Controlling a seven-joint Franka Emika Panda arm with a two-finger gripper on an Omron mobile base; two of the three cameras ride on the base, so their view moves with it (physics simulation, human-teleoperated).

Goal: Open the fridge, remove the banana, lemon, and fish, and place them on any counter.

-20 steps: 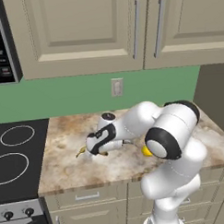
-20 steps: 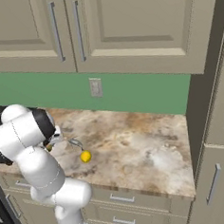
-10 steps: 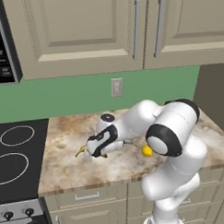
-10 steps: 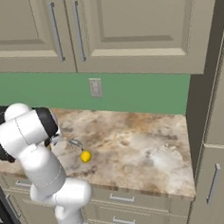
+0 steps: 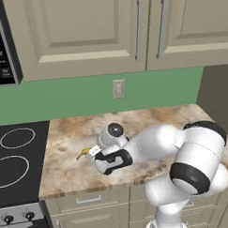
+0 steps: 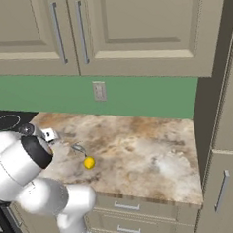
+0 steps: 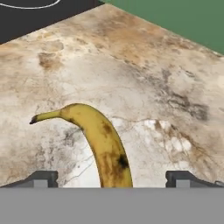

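Observation:
The banana (image 7: 103, 144), yellow with brown spots, lies flat on the speckled counter (image 7: 153, 87), its stem pointing left. My gripper (image 7: 113, 179) is open, and its two fingertips (image 7: 41, 178) stand wide on either side of the banana's near end without touching it. In the left base view the banana (image 5: 83, 153) pokes out just left of the gripper (image 5: 93, 154), low over the counter (image 5: 149, 119). The lemon (image 6: 89, 162) rests on the counter (image 6: 141, 151), with a thin grey shape that looks like the fish (image 6: 78, 149) right behind it. The fridge is out of view.
A black cooktop (image 5: 19, 153) borders the counter on the left and shows at the top of the hand view (image 7: 35, 8). Beige upper cabinets (image 5: 107, 31) hang above a green wall with an outlet (image 5: 118, 89). A tall beige cabinet (image 6: 229, 144) ends the counter on the right.
The jaws are wide open, and the banana still lies on the counter. The arm has clearly moved.

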